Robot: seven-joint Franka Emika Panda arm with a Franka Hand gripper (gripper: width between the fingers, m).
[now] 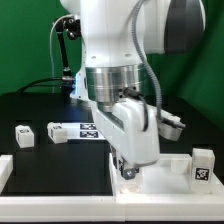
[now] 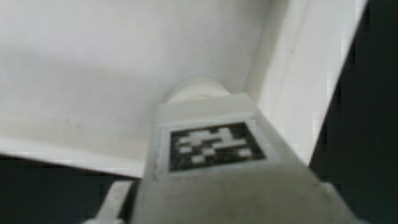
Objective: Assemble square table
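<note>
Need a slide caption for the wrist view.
Tagged leg block seen against the white square tabletop, close to its raised rim.

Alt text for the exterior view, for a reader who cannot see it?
A white robot arm fills the centre, its gripper down on the white square tabletop at the bottom, apparently gripping a leg block. Two tagged leg blocks lie on the black table at the exterior view's left; another stands at its right.

A white plastic raised-rim square slab (image 1: 170, 172) is lying on the black table (image 1: 50, 165). A small white tagged leg block (image 2: 214, 140) is sitting over its corner, beside the rim. A second leg block (image 1: 22, 135) and third leg block (image 1: 58, 131) are lying toward the exterior view's left, a fourth leg block (image 1: 203, 165) on a corner of the slab on the exterior view's right.
</note>
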